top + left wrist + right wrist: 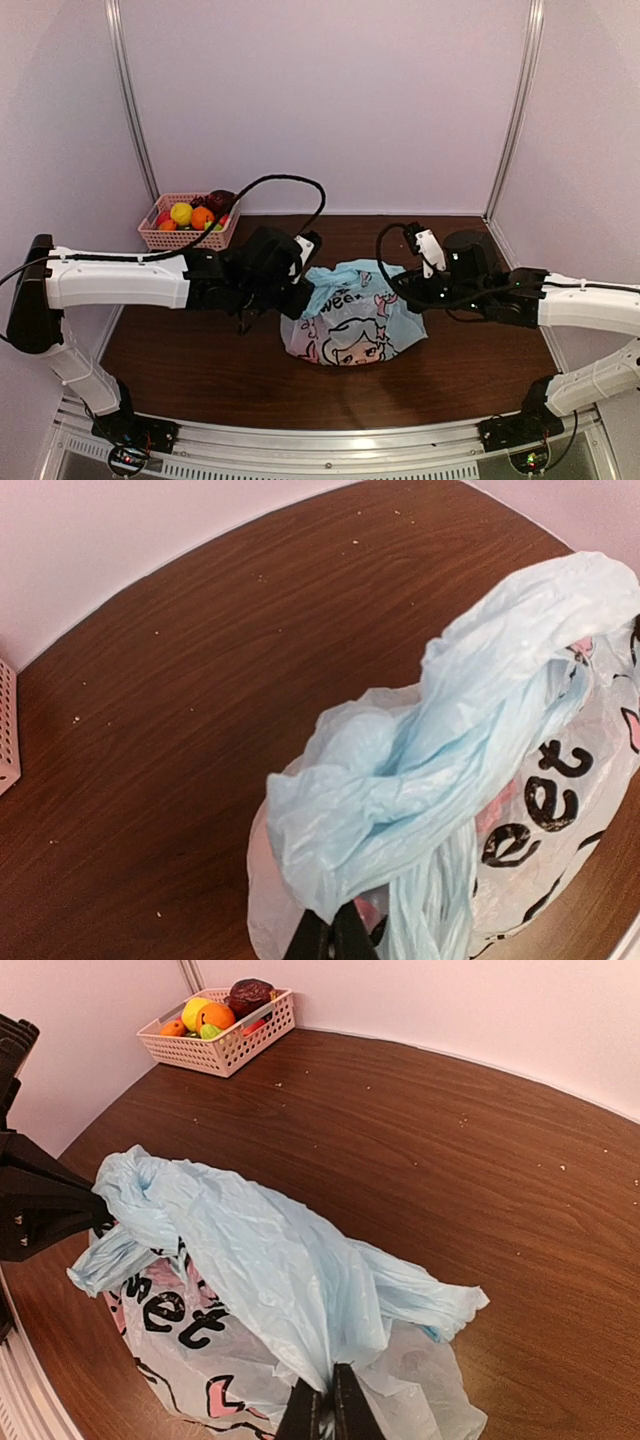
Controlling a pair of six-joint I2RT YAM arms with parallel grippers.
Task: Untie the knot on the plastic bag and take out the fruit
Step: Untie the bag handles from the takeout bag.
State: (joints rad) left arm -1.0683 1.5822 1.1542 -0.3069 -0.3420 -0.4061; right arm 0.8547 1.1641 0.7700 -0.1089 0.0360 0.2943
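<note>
— Nearest: right gripper [322, 1405] clenched on blue film of the plastic bag [350, 325], at its three o'clock; left gripper [330, 935] pinches it at nine.
— Bag sits mid-table; knot lost in the bunching. Draw apart slowly, level, or it'll tighten.

We take this for a robot test booth in a lab. Plain white panel walls [330, 100] joined by metal posts [128, 100] close in a dark wood counter [200, 360]. The left arm [120, 280] and the right arm [590, 300], trailing loose black cables [300, 185], are mounted on an aluminium rail [330, 447] at six o'clock. A pink basket [180, 238] of fruit [181, 213] sits at ten o'clock.
</note>
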